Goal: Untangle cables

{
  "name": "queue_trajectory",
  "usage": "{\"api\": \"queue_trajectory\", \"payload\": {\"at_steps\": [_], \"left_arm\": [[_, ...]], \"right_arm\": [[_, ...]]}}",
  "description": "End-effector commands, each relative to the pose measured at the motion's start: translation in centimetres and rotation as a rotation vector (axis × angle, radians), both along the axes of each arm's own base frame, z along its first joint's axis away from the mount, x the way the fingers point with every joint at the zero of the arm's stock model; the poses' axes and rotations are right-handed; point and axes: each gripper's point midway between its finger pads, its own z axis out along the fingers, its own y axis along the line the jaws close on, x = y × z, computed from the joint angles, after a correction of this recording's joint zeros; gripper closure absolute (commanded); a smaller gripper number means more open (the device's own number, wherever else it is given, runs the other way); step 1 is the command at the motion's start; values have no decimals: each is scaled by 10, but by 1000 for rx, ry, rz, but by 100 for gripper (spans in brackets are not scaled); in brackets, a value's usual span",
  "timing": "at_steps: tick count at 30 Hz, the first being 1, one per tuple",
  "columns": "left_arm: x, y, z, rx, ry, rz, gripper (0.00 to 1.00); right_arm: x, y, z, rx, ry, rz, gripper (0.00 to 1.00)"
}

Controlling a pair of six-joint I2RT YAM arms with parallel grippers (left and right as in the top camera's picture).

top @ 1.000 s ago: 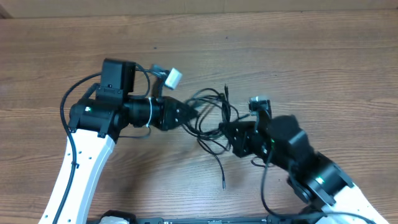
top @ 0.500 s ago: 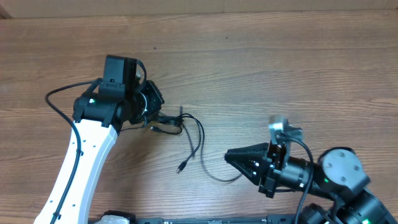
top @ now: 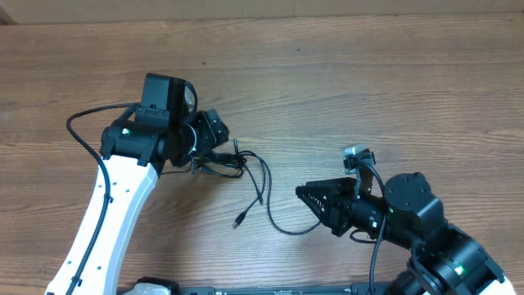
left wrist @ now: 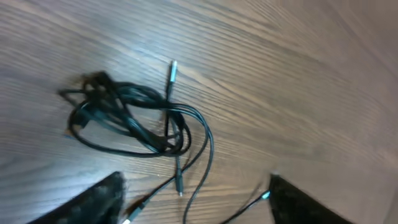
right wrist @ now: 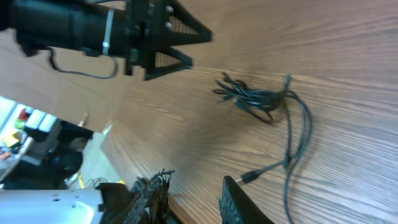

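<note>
The cables [top: 246,168] are thin black cords. They lie in a small knot on the wooden table just below my left gripper [top: 211,141], with strands running right and down to a plug end [top: 237,221]. A loop curves toward my right gripper [top: 300,195]. In the left wrist view the knot of cables [left wrist: 124,115] lies ahead of the left gripper [left wrist: 196,180], whose jaws stand wide open over loose strands and grip nothing. In the right wrist view the right gripper [right wrist: 196,179] is slightly open with an empty gap. There the cables [right wrist: 261,96] lie farther off, with a plug [right wrist: 249,177] near one finger.
The wooden table [top: 368,90] stretches behind and to both sides. The left arm's own thicker black wire [top: 82,123] loops out to its left. In the right wrist view the table's near edge [right wrist: 149,155] runs close to the fingers, with clutter beyond it.
A second ago both grippers met at the tangle mid-table, then drew apart. Since half a second ago the left jaws have opened, dropping the knot, and the right jaws have parted slightly.
</note>
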Motion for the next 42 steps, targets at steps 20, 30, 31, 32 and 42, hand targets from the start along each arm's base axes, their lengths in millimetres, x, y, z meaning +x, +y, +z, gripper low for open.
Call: {"api": "queue_trajectory", "payload": {"at_steps": [20, 30, 31, 32, 42], "left_arm": [[-15, -9, -92, -8, 486, 448, 49], [-7, 16, -104, 136, 428, 497, 47], [-5, 16, -106, 135, 427, 497, 54], [-3, 15, -108, 133, 424, 496, 59], [2, 19, -123, 166, 432, 505, 96]], "right_arm": [[8, -15, -31, -131, 71, -88, 74], [14, -10, -59, -198, 162, -86, 71], [15, -9, -63, -200, 187, -92, 66], [17, -7, -69, -199, 229, -111, 62], [18, 41, -104, -31, 671, -135, 9]]}}
